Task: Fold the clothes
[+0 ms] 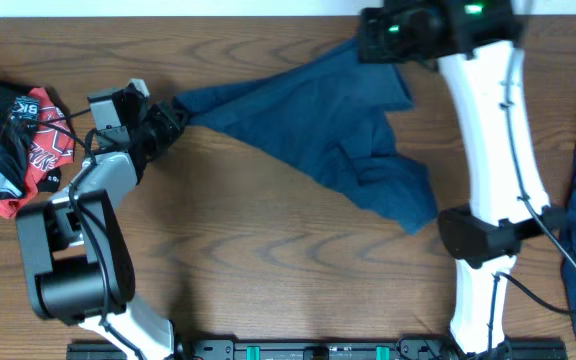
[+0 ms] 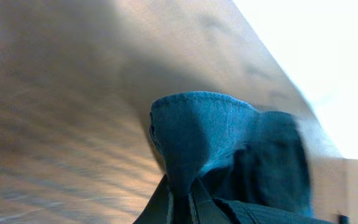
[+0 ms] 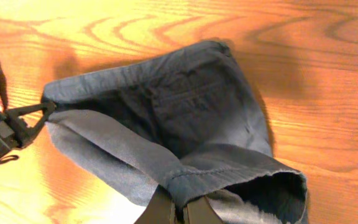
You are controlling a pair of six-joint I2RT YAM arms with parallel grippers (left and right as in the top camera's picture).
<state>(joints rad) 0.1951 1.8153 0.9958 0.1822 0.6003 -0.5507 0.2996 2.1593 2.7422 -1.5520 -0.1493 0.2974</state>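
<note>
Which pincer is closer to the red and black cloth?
Left. The left pincer sits near the red and black cloth, pinching one end of the blue garment. The right pincer holds the other end, far across the table.

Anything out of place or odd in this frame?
Nothing damaged. The dark navy-blue cloth garment is stretched between the left tool and right tool, its lower part bunched and wrinkled. A red, black and white printed cloth lies crumpled at the far left of the wooden table.
</note>
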